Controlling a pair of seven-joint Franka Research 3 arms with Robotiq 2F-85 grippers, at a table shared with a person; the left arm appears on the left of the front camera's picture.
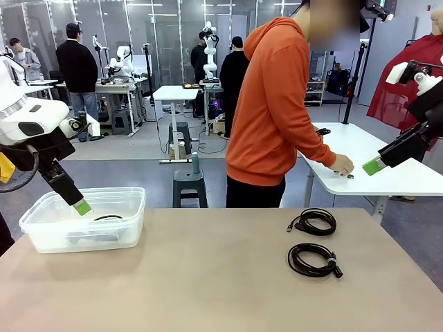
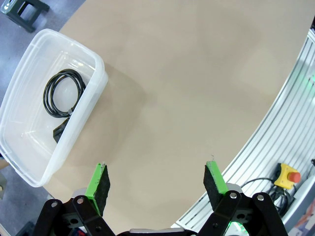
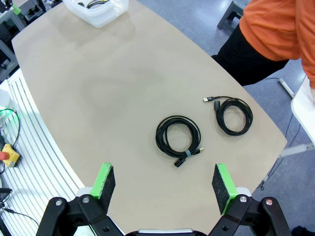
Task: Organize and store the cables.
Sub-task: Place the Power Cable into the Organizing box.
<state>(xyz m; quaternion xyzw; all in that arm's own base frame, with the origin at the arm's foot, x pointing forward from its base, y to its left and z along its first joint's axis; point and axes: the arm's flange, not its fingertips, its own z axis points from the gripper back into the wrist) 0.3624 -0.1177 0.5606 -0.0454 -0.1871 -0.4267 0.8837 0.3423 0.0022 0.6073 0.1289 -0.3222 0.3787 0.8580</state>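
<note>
Two coiled black cables lie on the tan table at the right: the farther cable (image 1: pixel 313 221) (image 3: pixel 235 115) and the nearer cable (image 1: pixel 313 261) (image 3: pixel 178 135). A third coiled cable (image 1: pixel 107 218) (image 2: pixel 64 92) rests inside the clear plastic bin (image 1: pixel 48 232) (image 2: pixel 78 129) at the table's left. My left gripper (image 1: pixel 82 206) (image 2: pixel 156 182) hangs open and empty high above the table, on the near side of the bin. Raised high at the right, my right gripper (image 1: pixel 372 165) (image 3: pixel 162 182) is open and empty, well above the two loose cables.
A person in an orange hoodie (image 1: pixel 273 104) stands at the far side, turned to a white side table (image 1: pixel 387 176) with a hand (image 1: pixel 342 164) on it. The bin (image 3: pixel 101 17) shows far off in the right wrist view. A green stool (image 1: pixel 190 181) stands behind the table.
</note>
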